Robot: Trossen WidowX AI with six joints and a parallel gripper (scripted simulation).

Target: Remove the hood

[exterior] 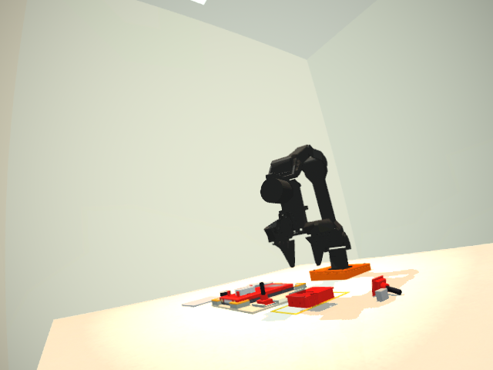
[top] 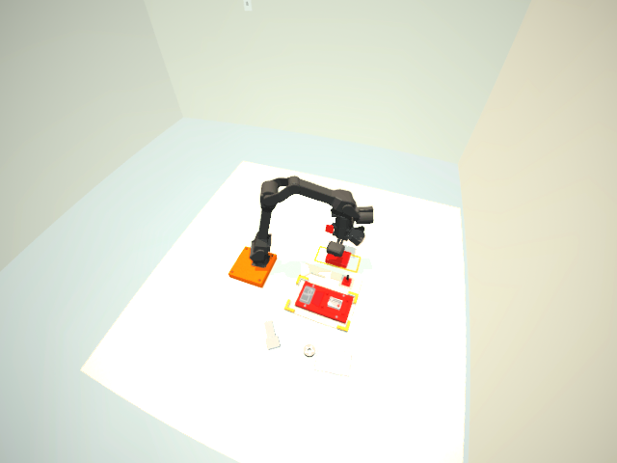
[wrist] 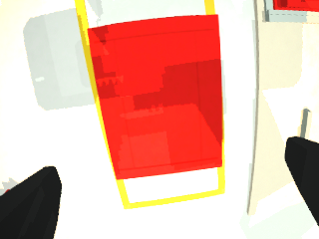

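The red hood (top: 338, 258) (exterior: 310, 297) (wrist: 159, 100) lies on the table within the yellow outline of the marked area (exterior: 283, 312) (wrist: 174, 198). In the wrist view its long sides run close along the outline's long lines, and the right line is partly hidden behind it. My gripper (exterior: 305, 265) (wrist: 174, 164) is wide open and empty. It hangs above the hood, with its fingertips clear of it. The red toy car (top: 318, 299) (exterior: 229, 298) stands beside the marked area between yellow corner pieces.
A small red part with a black lever (top: 346, 281) (exterior: 264, 300) stands between car and hood. Another red part (top: 329, 229) (exterior: 377, 285), with a black rod and grey block, lies behind the marked area. A pale flat piece (top: 271, 338) and a ring (top: 305, 351) lie in front.
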